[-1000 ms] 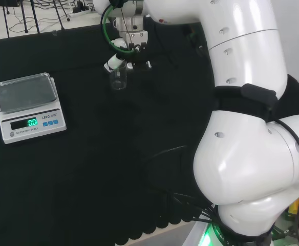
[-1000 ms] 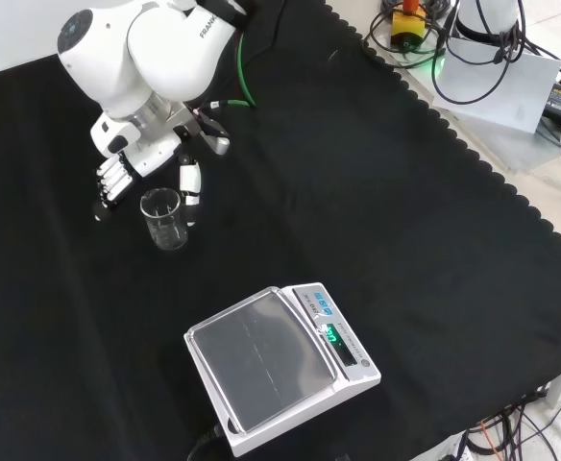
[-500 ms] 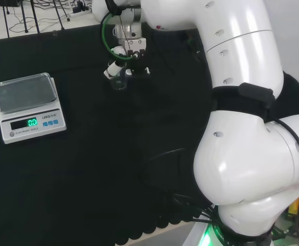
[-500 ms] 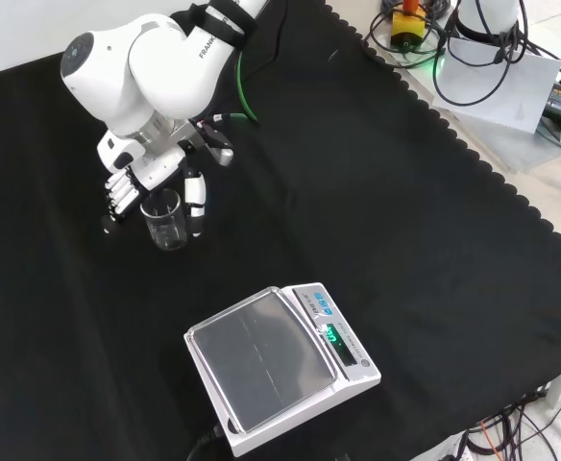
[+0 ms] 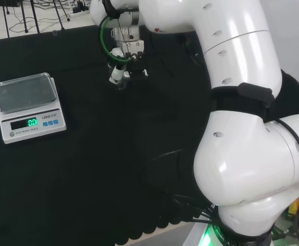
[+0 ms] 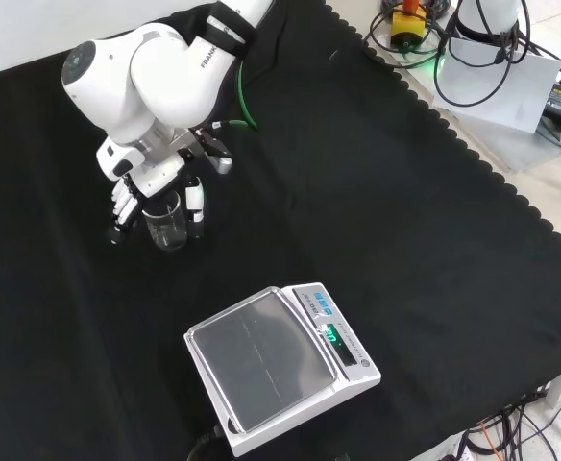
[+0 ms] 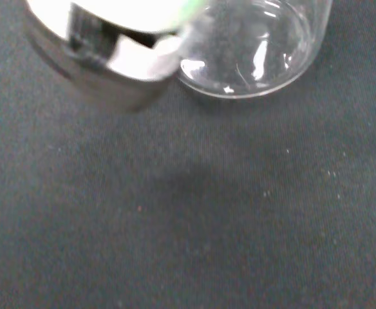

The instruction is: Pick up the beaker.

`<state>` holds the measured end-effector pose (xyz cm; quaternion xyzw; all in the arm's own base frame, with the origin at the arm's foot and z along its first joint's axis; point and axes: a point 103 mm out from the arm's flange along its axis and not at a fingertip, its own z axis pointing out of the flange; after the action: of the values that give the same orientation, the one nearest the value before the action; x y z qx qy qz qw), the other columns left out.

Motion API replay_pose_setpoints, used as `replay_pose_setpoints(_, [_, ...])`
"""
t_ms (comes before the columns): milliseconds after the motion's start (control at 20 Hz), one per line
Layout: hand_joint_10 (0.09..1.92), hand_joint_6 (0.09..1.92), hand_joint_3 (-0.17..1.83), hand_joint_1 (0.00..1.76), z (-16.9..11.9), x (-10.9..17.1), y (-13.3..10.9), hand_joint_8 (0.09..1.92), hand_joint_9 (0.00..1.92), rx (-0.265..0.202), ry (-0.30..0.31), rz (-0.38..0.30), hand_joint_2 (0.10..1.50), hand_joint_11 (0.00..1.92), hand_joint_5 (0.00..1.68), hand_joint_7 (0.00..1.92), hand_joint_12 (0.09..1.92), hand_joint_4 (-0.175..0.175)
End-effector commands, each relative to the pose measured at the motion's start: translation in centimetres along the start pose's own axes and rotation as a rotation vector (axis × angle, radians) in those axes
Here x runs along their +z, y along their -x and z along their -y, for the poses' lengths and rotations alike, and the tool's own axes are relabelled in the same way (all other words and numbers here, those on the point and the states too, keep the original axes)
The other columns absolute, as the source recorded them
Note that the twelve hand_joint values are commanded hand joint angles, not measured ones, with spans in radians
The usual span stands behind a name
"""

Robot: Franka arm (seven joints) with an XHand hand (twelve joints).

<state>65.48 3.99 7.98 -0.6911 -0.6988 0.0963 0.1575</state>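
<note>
One clear beaker (image 6: 166, 223) stands upright (on black cloth) inside the hand (image 6: 156, 197).

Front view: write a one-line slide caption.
Robot hand brackets a clear beaker on black cloth, scale nearby.

Beaker partly hidden and cut off
In the wrist view the beaker (image 7: 252, 51) runs off the edge (hand (image 7: 117, 38) blurred); whether fingers touch it is unclear.
</note>
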Motion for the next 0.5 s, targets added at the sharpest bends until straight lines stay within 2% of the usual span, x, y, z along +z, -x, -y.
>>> replay_pose_setpoints(50, [0.81, 1.14, 0.86, 1.15, 0.83, 0.14, 0.09, 1.05, 0.71, 0.021, 0.058, 0.015, 0.60, 0.70, 0.33, 0.42, 1.26, 0.021])
replay_pose_setpoints(150, [0.87, 1.36, 0.91, 1.18, 0.91, 0.12, 0.17, 1.14, 0.77, 0.026, 0.075, 0.012, 0.60, 0.81, 0.36, 0.47, 1.21, 0.003])
replay_pose_setpoints(350, [1.08, 1.47, 0.92, 1.21, 1.07, 0.01, 0.38, 1.35, 0.81, 0.028, 0.099, 0.002, 0.65, 0.99, 0.47, 0.53, 1.10, -0.038])
replay_pose_setpoints(450, [1.17, 1.47, 0.69, 1.13, 1.35, -0.15, 0.76, 1.44, 0.82, 0.033, 0.111, 0.005, 0.86, 1.06, 0.65, 0.55, 1.04, -0.129])
replay_pose_setpoints(500, [1.20, 1.47, 0.61, 1.11, 1.41, -0.21, 0.84, 1.46, 0.83, 0.034, 0.115, 0.006, 0.93, 1.08, 0.69, 0.57, 1.02, -0.152])
